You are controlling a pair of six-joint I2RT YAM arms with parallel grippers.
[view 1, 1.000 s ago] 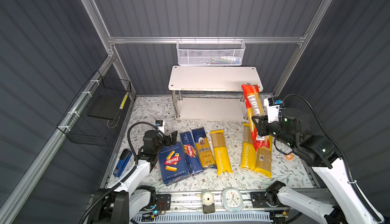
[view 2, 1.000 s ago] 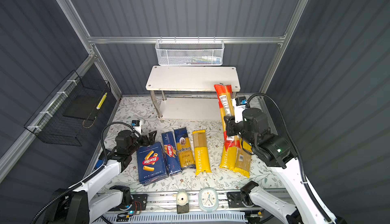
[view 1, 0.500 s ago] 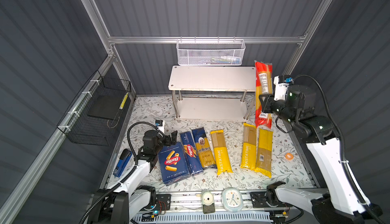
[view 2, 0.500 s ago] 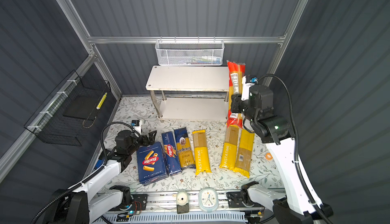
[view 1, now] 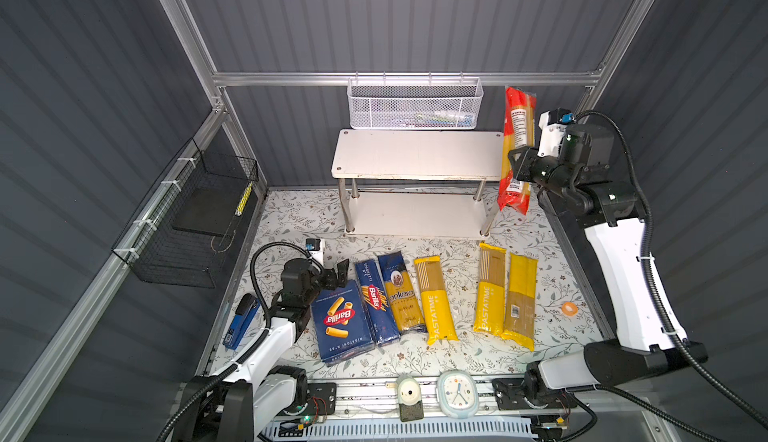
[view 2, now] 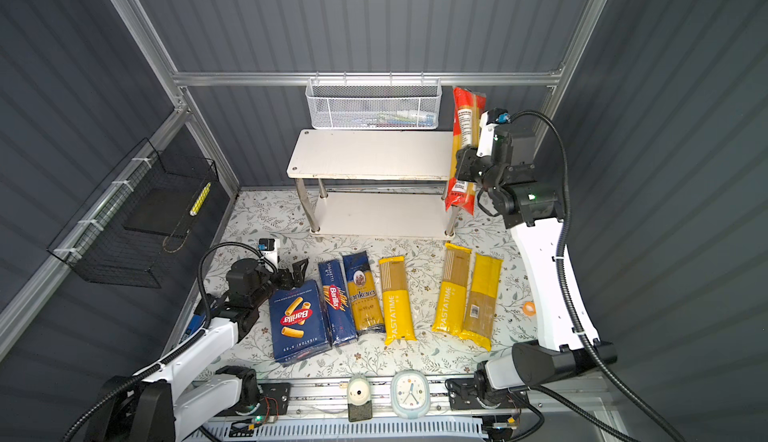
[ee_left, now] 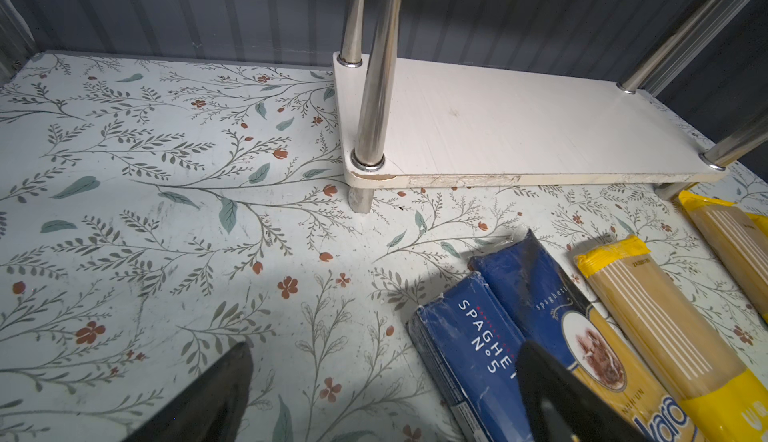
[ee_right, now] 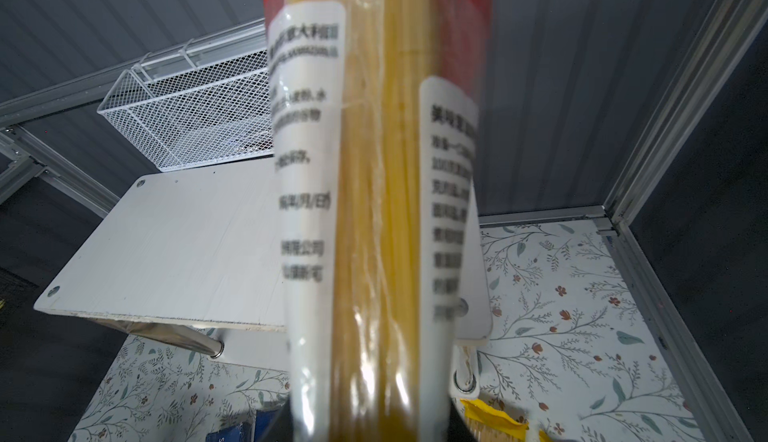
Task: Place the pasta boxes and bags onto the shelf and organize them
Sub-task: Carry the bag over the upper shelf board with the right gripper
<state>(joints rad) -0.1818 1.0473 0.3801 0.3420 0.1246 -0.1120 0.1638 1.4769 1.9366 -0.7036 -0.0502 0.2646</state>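
While right end effector (view 1: 516, 169) grips it, red-clear bag (view 1: 518, 123) upright; shelf (view 1: 415, 153) (white) beside

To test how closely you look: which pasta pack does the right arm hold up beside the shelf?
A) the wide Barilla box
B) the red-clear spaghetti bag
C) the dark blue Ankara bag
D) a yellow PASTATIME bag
B: the jaws of the right gripper are shut on the red-clear spaghetti bag, which stands nearly upright off the right end of the shelf.
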